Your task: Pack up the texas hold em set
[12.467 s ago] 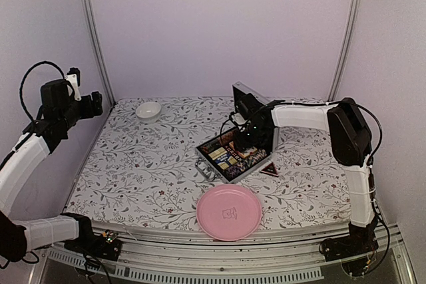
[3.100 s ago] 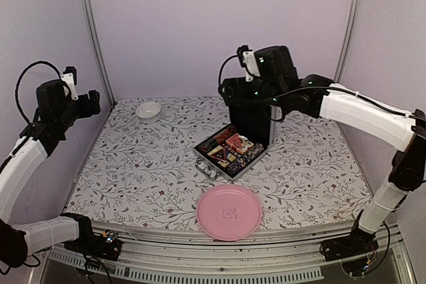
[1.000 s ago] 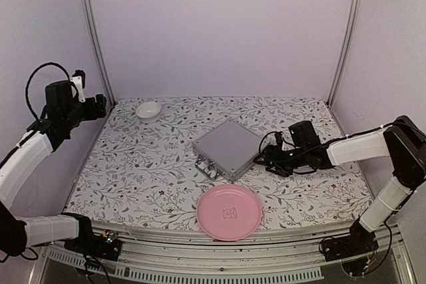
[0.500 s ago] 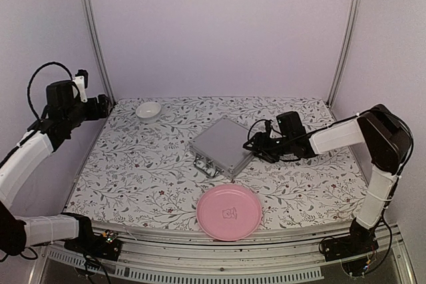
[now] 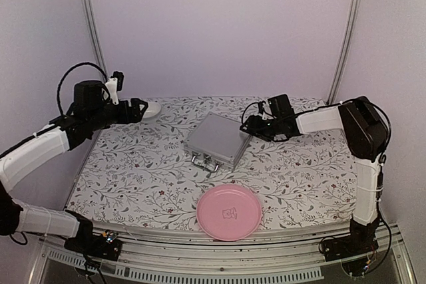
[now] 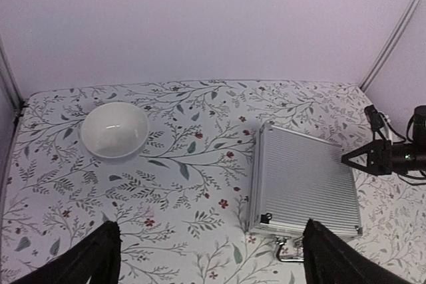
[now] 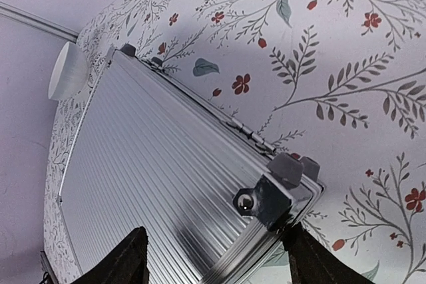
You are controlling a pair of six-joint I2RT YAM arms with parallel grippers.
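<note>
The silver ribbed case (image 5: 214, 139) lies shut on the floral table, its handle (image 5: 205, 162) toward the front. My right gripper (image 5: 245, 126) is open at the case's back right corner, one finger on each side of the corner (image 7: 273, 194); in the right wrist view the gripper (image 7: 213, 264) sits just over the lid (image 7: 153, 184). My left gripper (image 5: 138, 110) is open and empty, held high near the white bowl (image 5: 152, 108). The left wrist view shows the case (image 6: 303, 184), its handle (image 6: 289, 252) and the right gripper (image 6: 353, 159). Chips, cards, button and dice are hidden.
A pink round plate (image 5: 229, 212) lies at the table's front edge. The small white bowl (image 6: 114, 129) stands at the back left, left of the case. Lilac walls close the table at the back and both sides.
The case has slid left and toward the back, turning a little, with my right gripper following at its corner. My left arm has swung right, out over the table near the bowl.
</note>
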